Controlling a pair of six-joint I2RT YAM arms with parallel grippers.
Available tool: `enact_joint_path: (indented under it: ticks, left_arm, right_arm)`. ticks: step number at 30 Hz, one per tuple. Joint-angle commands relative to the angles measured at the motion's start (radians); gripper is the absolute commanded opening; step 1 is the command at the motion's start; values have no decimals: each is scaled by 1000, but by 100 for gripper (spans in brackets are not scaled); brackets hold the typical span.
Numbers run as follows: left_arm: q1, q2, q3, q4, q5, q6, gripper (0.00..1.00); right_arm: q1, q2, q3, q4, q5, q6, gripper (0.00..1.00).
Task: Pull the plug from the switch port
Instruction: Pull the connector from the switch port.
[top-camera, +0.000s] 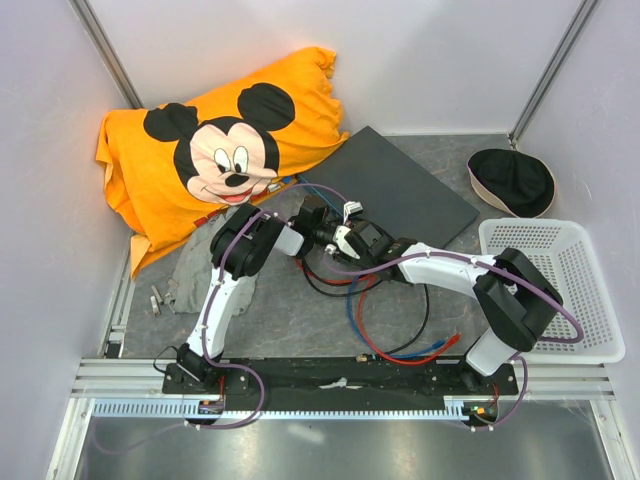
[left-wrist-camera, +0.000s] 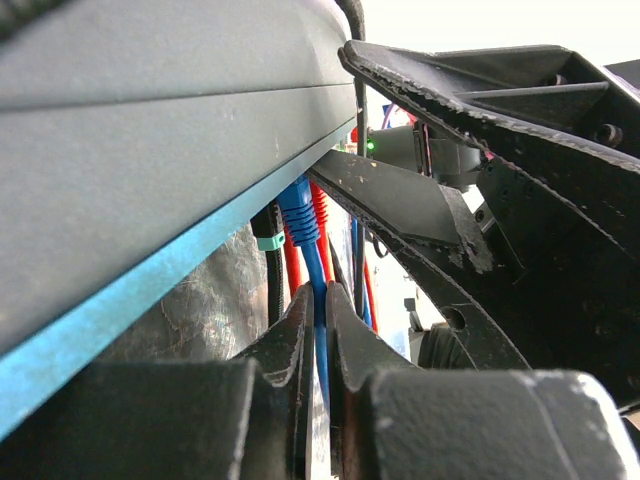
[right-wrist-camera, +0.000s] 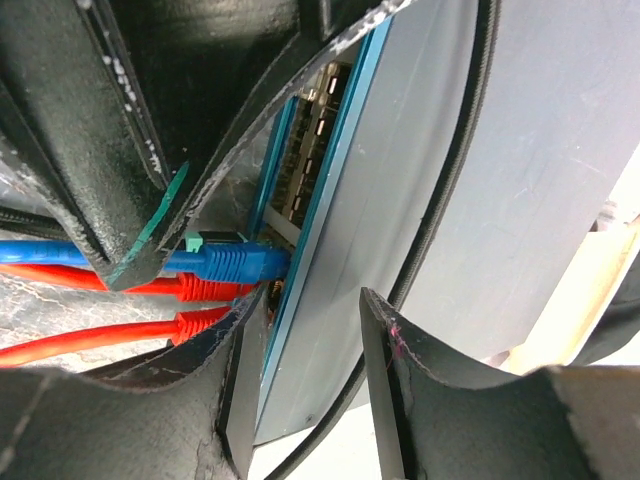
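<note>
The switch (top-camera: 400, 185) is a flat dark grey box lying on the table, its teal face (left-wrist-camera: 100, 300) turned toward the arms. A blue plug (left-wrist-camera: 297, 215) (right-wrist-camera: 240, 262) sits in a port of that face, with two red plugs (right-wrist-camera: 205, 288) beside it. My left gripper (left-wrist-camera: 318, 295) is shut on the blue cable (left-wrist-camera: 320, 325) just behind the plug. My right gripper (right-wrist-camera: 305, 300) straddles the switch's front edge (right-wrist-camera: 330, 250), one finger by the teal face and the other over the grey top with a gap showing. In the top view both grippers meet at the switch's near left edge (top-camera: 335, 228).
An orange Mickey Mouse pillow (top-camera: 225, 140) lies at the back left and a grey cloth (top-camera: 195, 270) below it. A black cap (top-camera: 512, 180) and a white basket (top-camera: 560, 275) stand on the right. Red, blue and black cables (top-camera: 390, 330) loop on the table between the arms.
</note>
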Motion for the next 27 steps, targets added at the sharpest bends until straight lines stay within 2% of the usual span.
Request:
enact_joint_path:
  ticks: [1, 10, 27]
  left_arm:
    - [9, 34, 37, -44, -89, -71, 6]
    - [9, 40, 43, -68, -89, -55, 6]
    - [9, 49, 48, -70, -89, -61, 6]
  right_arm:
    - [-4, -19, 11, -16, -6, 24, 50]
    - [-10, -27, 91, -16, 14, 56, 49]
    - [-12, -7, 77, -14, 0, 37, 49]
